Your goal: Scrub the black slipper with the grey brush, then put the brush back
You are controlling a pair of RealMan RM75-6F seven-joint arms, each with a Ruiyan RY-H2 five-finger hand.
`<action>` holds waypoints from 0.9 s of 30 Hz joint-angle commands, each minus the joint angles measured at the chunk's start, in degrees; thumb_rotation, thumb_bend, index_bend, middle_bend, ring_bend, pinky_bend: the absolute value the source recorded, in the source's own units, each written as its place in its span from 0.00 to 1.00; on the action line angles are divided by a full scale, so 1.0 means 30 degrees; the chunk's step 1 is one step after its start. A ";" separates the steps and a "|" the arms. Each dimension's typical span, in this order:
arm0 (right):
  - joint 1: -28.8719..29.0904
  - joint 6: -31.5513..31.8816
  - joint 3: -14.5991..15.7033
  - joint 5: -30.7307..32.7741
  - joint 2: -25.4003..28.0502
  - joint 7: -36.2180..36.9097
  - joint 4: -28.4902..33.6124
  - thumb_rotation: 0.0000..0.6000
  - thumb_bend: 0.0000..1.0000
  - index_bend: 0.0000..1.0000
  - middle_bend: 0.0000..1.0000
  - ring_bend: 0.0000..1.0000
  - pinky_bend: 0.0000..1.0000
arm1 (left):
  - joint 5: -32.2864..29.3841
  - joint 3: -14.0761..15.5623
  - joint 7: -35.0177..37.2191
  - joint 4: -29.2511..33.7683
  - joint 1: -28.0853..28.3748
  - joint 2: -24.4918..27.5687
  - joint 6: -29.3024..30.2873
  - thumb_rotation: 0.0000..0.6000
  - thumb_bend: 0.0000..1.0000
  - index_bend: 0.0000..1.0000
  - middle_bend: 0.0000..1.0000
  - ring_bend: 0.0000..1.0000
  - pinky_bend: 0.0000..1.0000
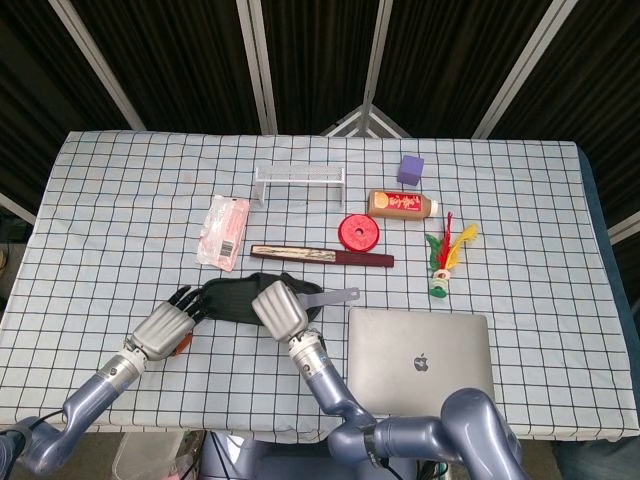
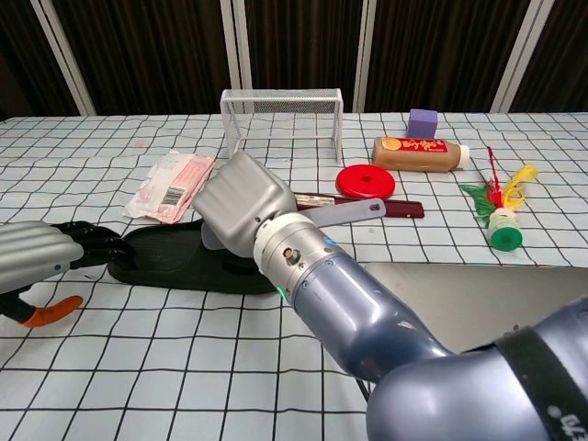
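Observation:
The black slipper (image 1: 232,298) (image 2: 175,260) lies flat on the checked cloth near the front left. My left hand (image 1: 163,325) (image 2: 37,253) rests its dark fingertips on the slipper's left end. My right hand (image 1: 281,309) (image 2: 241,202) grips the grey brush, whose handle (image 1: 338,296) (image 2: 347,212) sticks out to the right. The hand sits over the slipper's right end and hides the brush head.
A closed laptop (image 1: 420,360) lies just right of my right hand. Behind the slipper lie a dark red folded fan (image 1: 322,257), a pink packet (image 1: 224,231), a red disc (image 1: 359,233), a small wire goal (image 1: 300,179), a brown bottle (image 1: 401,205), a purple cube (image 1: 411,169) and a feathered shuttlecock (image 1: 445,256). The orange item (image 2: 43,310) is my left hand's thumb.

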State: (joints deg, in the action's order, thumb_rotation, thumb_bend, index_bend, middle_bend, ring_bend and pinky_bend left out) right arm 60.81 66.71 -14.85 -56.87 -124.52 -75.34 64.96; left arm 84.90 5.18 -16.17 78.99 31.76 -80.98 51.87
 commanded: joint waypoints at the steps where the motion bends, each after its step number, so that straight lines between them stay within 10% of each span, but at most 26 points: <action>1: -0.0138 0.0007 -0.0050 0.0130 0.0254 -0.0222 0.0310 1.00 0.74 0.80 0.72 0.58 0.64 | -0.0007 0.0006 -0.0020 0.0014 0.0003 0.0016 -0.0006 1.00 0.73 0.16 0.07 0.00 0.02; 18: -0.0779 0.0611 -0.0200 0.0174 0.1888 -0.0737 0.1684 1.00 0.74 0.80 0.72 0.58 0.64 | -0.0065 0.0135 -0.0448 0.0278 -0.0263 0.0082 0.0326 1.00 0.72 0.16 0.06 0.00 0.02; 27: -0.1432 0.1563 0.0006 -0.0268 0.4122 -0.1243 0.5231 1.00 0.74 0.80 0.72 0.58 0.64 | 0.0982 -0.0106 0.0171 0.0963 -0.0328 0.0755 0.1765 1.00 0.50 0.15 0.06 0.00 0.02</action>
State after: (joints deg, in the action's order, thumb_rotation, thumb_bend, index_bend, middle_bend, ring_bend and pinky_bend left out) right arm 57.26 70.62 -15.01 -57.35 -113.91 -78.81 78.74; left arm 87.10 5.03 -16.18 81.32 30.80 -79.32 56.32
